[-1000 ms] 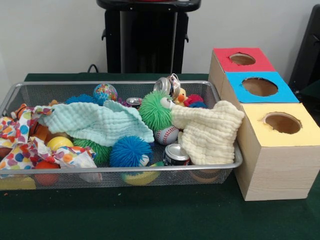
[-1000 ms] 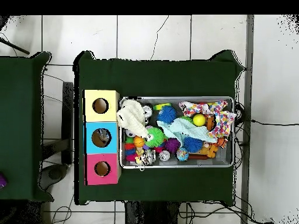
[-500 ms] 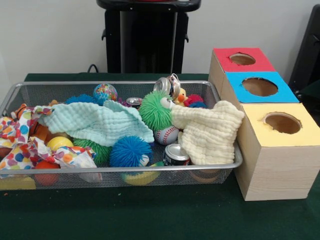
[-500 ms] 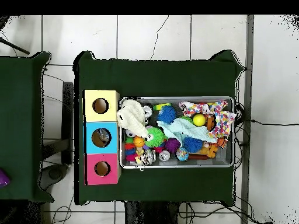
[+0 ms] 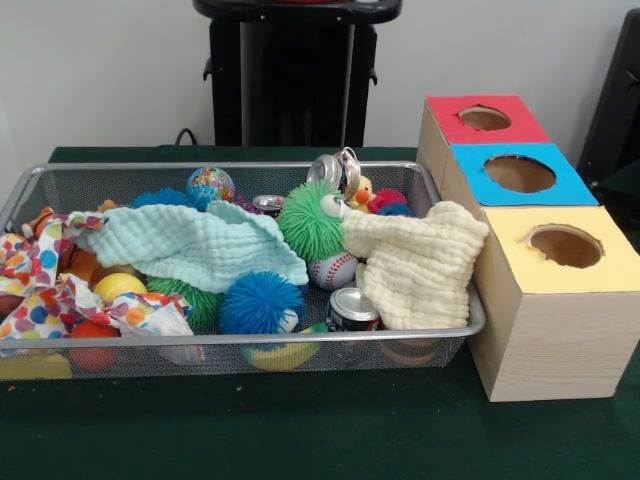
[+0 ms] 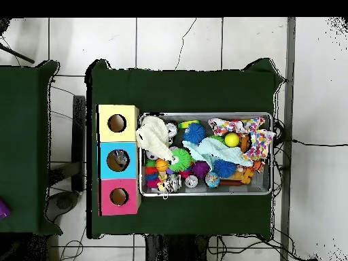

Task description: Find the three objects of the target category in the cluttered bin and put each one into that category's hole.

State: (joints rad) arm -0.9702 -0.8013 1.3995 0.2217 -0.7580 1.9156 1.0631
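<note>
Three cans show among the clutter and, as a judgement, make the likeliest target set: one tilted on the far rim (image 5: 340, 172), one half buried mid-bin (image 5: 267, 204), one upright at the front wall (image 5: 352, 307). Confirm the category before committing.

Gripper: absent from both views, so no telling whether apart or together, and no placing of anything relative to it. Hence places given against neighbouring things.

Procedure for a clean search:
1. Begin with the front can. Lies just beside the cream cloth (image 5: 415, 265) and the blue spiky ball (image 5: 260, 303), close against the wire bin (image 5: 230, 340) wall. Descend vertically with jaws wide; keep clear of the rim.
2. Grip across the can body, not the lid edge. Expect a smooth, light, easily dented wall; close gently.
3. Avoid pinching cloth with the can. Lift slowly and check for a trailing corner.
4. For the mid-bin can, first shift the mint cloth (image 5: 190, 245) and the green spiky ball (image 5: 310, 220) aside if they crowd it.
5. Carry to the matching box: red (image 5: 450, 125), blue (image 5: 560, 185) or yellow (image 5: 560, 300). Centre over the hole and release low.
</note>
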